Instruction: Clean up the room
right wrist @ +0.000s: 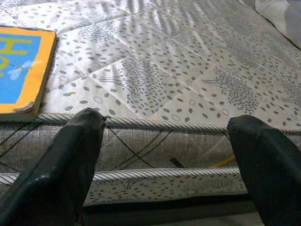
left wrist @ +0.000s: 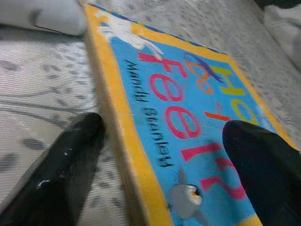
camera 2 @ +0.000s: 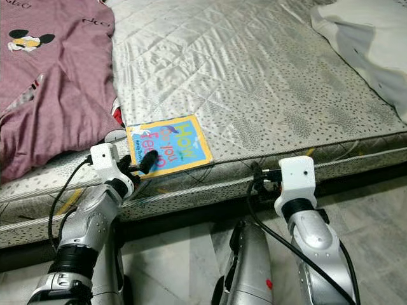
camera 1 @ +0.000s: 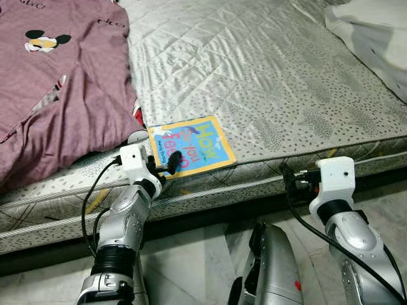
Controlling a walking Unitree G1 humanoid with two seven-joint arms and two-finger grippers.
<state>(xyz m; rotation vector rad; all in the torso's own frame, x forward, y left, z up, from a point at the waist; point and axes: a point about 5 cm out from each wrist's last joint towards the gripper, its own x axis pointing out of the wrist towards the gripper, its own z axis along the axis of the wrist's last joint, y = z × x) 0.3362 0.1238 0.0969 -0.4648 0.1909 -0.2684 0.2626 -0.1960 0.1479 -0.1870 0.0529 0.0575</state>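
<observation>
Reaching with the left gripper (left wrist: 164,174) for the picture book (camera 1: 191,145), flat and face up on the mattress (camera 1: 267,76) close to its front edge, just beside the hem of the pink garment (camera 1: 63,95). Spread wide across the book's bottom edge: one black finger (left wrist: 70,160) down on the quilting beside the yellow border, the other (left wrist: 263,165) over the blue cover. Open, not yet pinching, nothing held. Set like this, probably, to slip one finger under the edge and close on the board from both faces, a flat book offering no other purchase.

Stiff, thick card by the look of it, glossy printed cover in blue with a yellow frame, corners a little worn and pale. Underneath, silvery satin-like ticking, diamond-quilted, speckled with small dark dots, corded piping along the rim; soft enough, likely, to give when pressed.

Pink garment in limp cotton-like knit with a cartoon mouse print, rumpled over the far left of the bed. White bedding (camera 1: 375,38) bunched at the far right corner.

Holding the right gripper (right wrist: 164,160) raised in front of the mattress edge, well apart from the book, fingers wide open and empty, apparently waiting
</observation>
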